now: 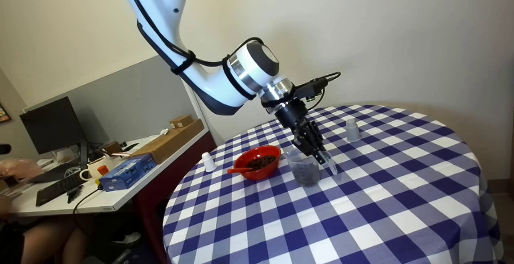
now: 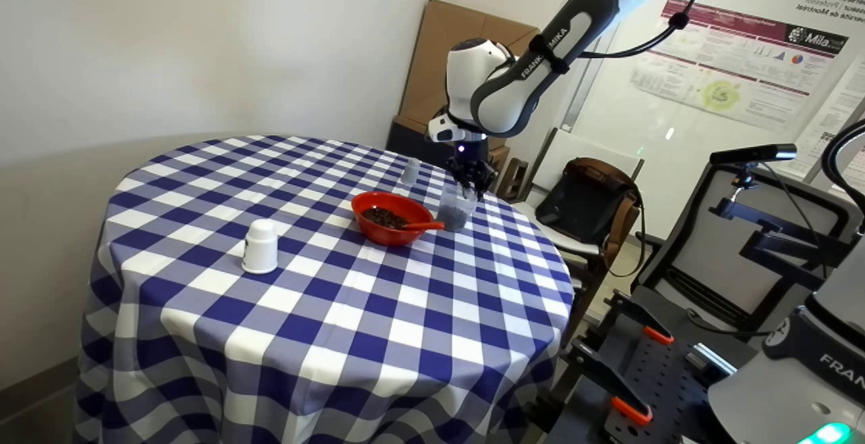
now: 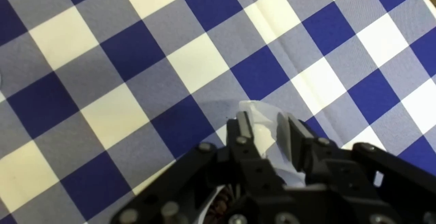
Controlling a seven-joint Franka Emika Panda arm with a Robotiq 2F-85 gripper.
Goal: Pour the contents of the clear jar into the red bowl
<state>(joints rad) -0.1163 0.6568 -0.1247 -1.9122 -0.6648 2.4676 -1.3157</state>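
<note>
Your gripper (image 3: 267, 122): jaws closed on the handle (image 1: 331, 165) of the clear jar (image 1: 305, 171), clasping it from both sides
Clear jar: standing on the checked tablecloth (image 1: 377, 220), dark contents (image 2: 453, 217) inside, its body just beside your jaws
Red bowl (image 2: 385, 234): just beside the jar, dark brown pieces (image 1: 262, 162) within

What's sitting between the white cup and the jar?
The bowl sits between the white cup and the jar; that shows in both exterior views.
</note>
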